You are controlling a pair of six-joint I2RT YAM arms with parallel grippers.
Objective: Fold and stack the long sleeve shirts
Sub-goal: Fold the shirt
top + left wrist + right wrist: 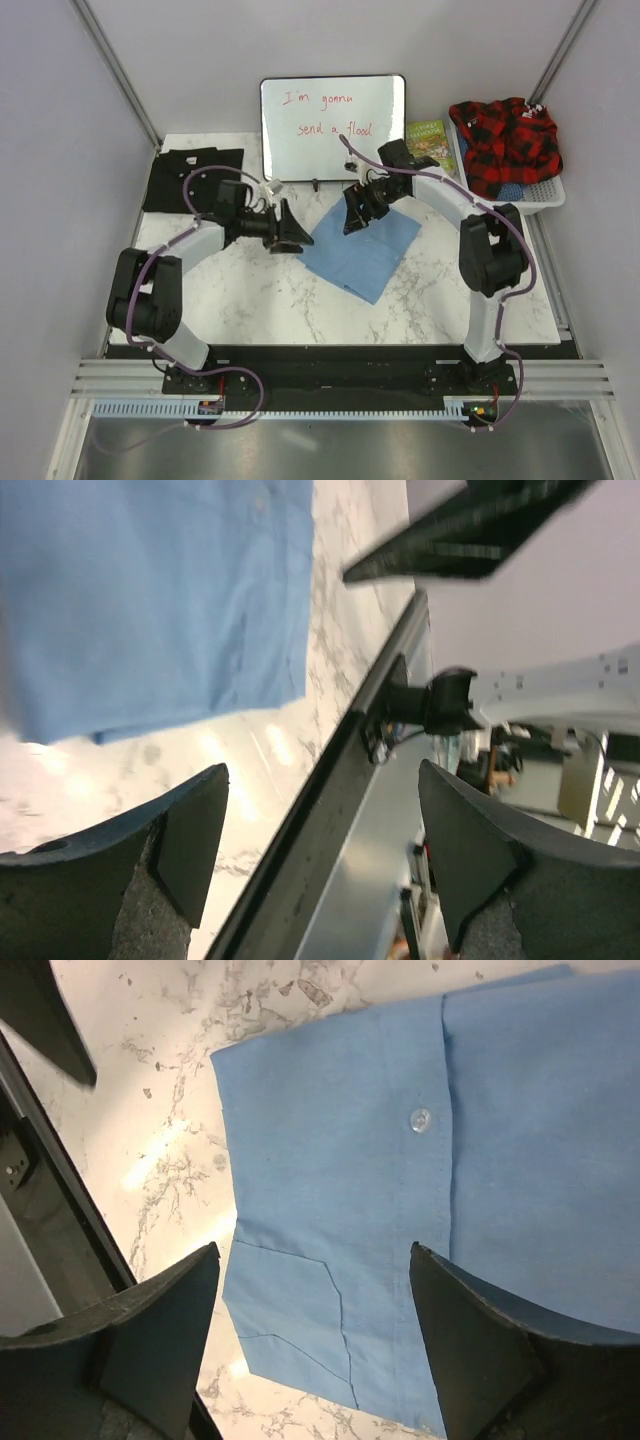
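A light blue long sleeve shirt lies folded into a flat rectangle in the middle of the marble table. A black long sleeve shirt lies folded at the far left corner. My left gripper hovers open just off the blue shirt's left edge, nothing between its fingers; the blue shirt shows beyond them. My right gripper hangs open over the blue shirt's far edge. In the right wrist view its right finger hovers over the button placket of the blue shirt without touching it.
A whiteboard with red writing stands at the back centre. A white basket at the back right holds a red plaid cloth. A green book lies beside it. The table's black front rail runs near.
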